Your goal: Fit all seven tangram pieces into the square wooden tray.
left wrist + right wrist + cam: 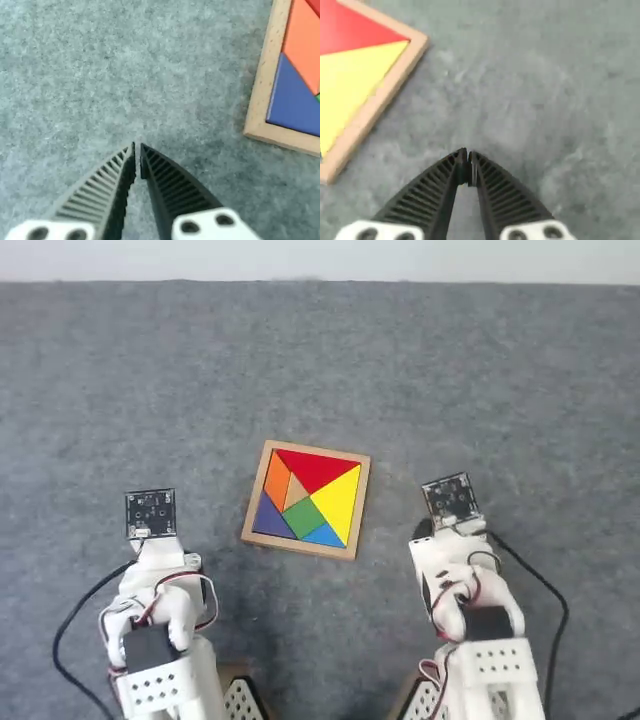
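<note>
- Left claw (137, 146): clenched, empty, tips over bare carpet.
- Right claw (467, 152): clenched, empty, also over carpet.
- Tray (256, 492): flat on carpet between the two claws, near each, touching neither.
- Pieces (310, 495): seven, all seated in tray, filling the square.
- Carpet (450, 370): grey, short pile.
- Wall (320, 258): pale strip beyond carpet's far edge.

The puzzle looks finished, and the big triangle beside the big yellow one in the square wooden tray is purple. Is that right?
Not quite. In the high view, the big triangle beside the big yellow triangle in the square wooden tray is red, not purple. The puzzle does look finished.
</note>
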